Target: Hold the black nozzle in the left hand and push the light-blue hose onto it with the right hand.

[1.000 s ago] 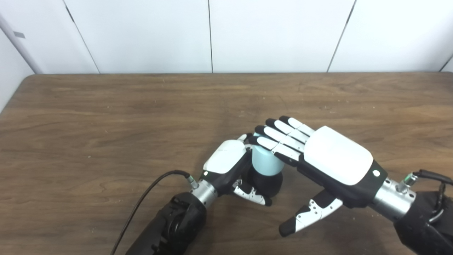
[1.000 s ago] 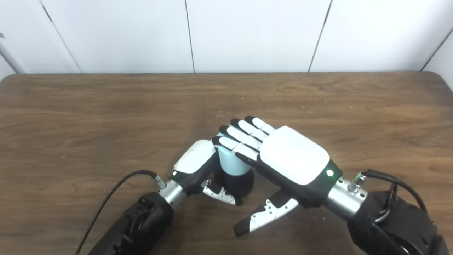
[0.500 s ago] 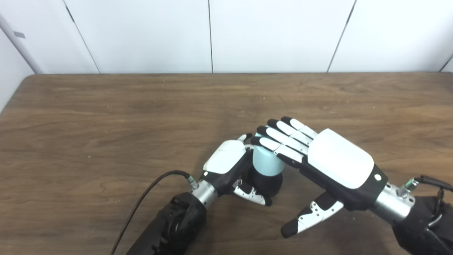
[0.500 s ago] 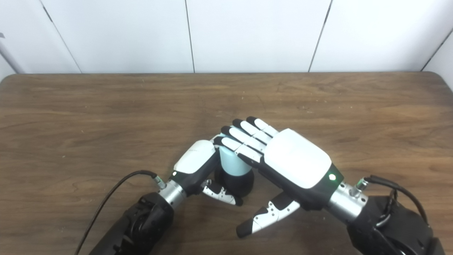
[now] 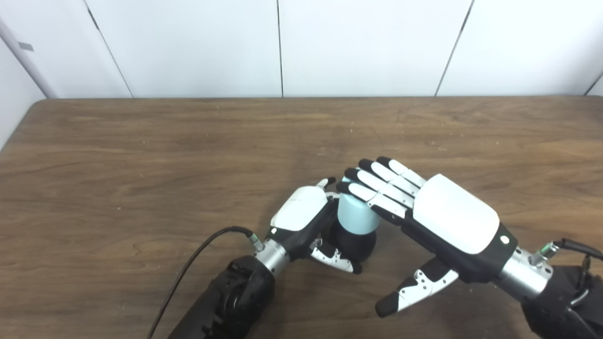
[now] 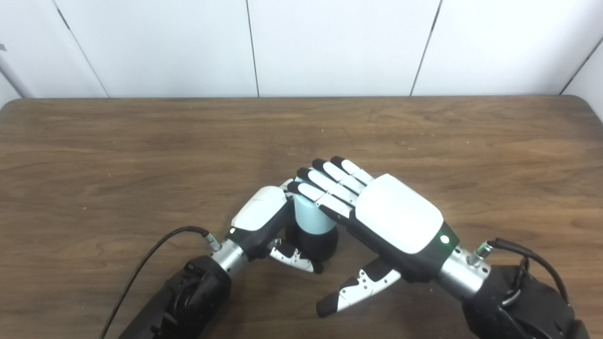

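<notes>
I see the left robot hand (image 5: 301,219) wrapped around the black nozzle (image 5: 354,242) near the tabletop's (image 5: 141,165) front middle, the light-blue hose (image 5: 355,217) seated upright on it. My right robot hand (image 5: 438,221) is spread flat, holding nothing, fingertips (image 5: 351,186) over the hose top. A black cable (image 5: 198,259) trails beside the left wrist; white wall panels (image 5: 358,47) stand behind the bare brown wood

No text, label, brand, number or sign can be read anywhere.
</notes>
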Robot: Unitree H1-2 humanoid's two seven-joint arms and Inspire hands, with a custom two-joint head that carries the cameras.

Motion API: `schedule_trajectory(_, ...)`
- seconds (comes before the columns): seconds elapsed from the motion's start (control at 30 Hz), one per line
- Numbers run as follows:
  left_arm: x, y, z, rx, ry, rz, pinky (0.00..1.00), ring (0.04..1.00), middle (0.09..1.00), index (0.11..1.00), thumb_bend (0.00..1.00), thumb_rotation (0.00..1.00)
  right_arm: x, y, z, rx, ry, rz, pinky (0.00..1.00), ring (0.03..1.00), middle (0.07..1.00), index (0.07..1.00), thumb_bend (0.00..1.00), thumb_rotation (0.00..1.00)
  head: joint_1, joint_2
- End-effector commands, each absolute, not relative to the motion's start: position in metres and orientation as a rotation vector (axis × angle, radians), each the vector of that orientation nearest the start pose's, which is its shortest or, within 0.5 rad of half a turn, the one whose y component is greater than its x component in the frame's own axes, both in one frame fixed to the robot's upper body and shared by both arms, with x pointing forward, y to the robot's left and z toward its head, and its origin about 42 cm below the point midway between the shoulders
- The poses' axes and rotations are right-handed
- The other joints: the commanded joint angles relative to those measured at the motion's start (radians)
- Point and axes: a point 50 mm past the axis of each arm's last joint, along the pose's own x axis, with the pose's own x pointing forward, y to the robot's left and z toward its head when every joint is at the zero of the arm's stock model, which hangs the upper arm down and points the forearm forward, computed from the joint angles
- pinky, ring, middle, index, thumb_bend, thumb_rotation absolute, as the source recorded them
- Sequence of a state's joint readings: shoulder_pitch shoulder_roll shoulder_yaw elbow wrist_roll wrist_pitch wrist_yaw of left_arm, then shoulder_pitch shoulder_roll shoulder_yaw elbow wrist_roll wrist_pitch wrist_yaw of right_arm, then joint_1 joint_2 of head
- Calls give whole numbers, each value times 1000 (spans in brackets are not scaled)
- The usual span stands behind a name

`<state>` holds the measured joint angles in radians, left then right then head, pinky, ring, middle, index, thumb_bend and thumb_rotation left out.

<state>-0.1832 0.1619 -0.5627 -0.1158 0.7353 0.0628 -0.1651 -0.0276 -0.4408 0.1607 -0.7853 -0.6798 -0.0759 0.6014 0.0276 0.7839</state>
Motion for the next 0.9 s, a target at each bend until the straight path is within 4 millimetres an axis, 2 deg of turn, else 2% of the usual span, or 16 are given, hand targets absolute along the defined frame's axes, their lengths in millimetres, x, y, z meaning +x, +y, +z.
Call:
schedule_trajectory(0.0, 279, 100, 115, 974, -184, -712, 1000, 671, 469, 491, 524, 0, 211, -231, 257, -1279, -478, 672, 1000, 974, 963, 943, 645, 1000, -2, 2)
schedule_trajectory(0.37, 279, 102, 115, 965, -180, -713, 1000, 669, 458, 493, 524, 0, 209, -230, 255, -1260, -479, 652, 1000, 973, 973, 943, 647, 1000, -10, 5)
schedule_trajectory(0.87, 278, 108, 117, 954, -179, -714, 1000, 670, 462, 492, 523, 0, 215, -219, 242, -1204, -456, 671, 1000, 1000, 1000, 962, 628, 1000, -25, 10)
